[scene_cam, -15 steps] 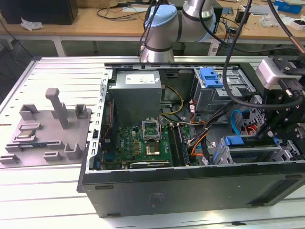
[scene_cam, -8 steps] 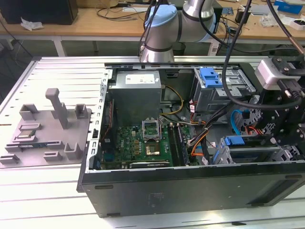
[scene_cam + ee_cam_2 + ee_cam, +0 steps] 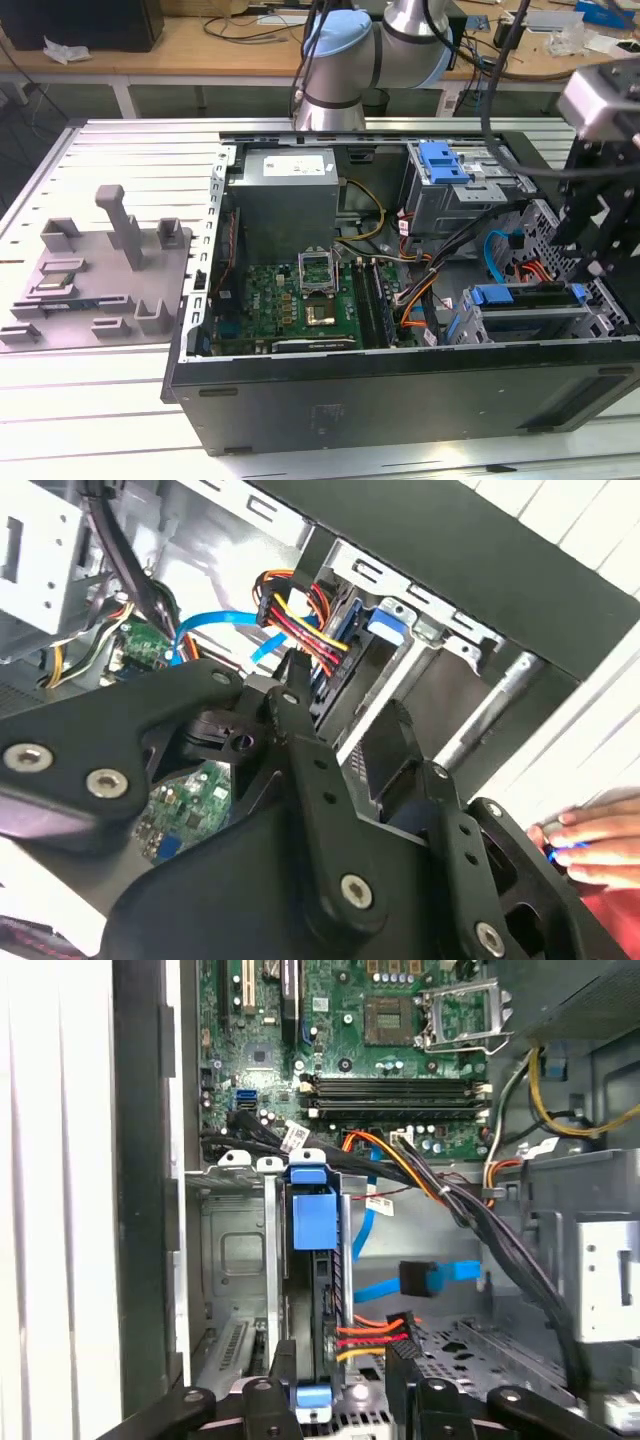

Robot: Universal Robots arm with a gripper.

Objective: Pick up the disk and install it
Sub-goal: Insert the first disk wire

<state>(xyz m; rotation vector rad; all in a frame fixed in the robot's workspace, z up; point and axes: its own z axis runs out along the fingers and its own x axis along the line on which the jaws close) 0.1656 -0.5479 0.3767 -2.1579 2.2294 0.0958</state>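
Observation:
The disk (image 3: 312, 1222) stands on edge in the lower drive cage of the open computer case, its blue carrier frame facing up. In the exterior view the disk (image 3: 500, 296) sits at the case's near right corner, under my gripper (image 3: 592, 262). In the first wrist view my gripper (image 3: 340, 1362) straddles one end of the disk. One finger (image 3: 278, 1365) is beside the disk's edge. The other finger (image 3: 402, 1360) stands apart from it, by the power plug. The fingers look open, with a gap to the disk. In the second wrist view my gripper (image 3: 343, 705) hangs over the cage.
Orange, red and blue cables (image 3: 420, 1275) run close beside the disk. The motherboard (image 3: 300, 300) and power supply (image 3: 285, 190) fill the case's left half, and an upper drive cage (image 3: 445, 165) has a blue latch. A grey fixture tray (image 3: 100, 270) lies outside on the exterior view's left. A person's hand (image 3: 590, 840) rests outside the case.

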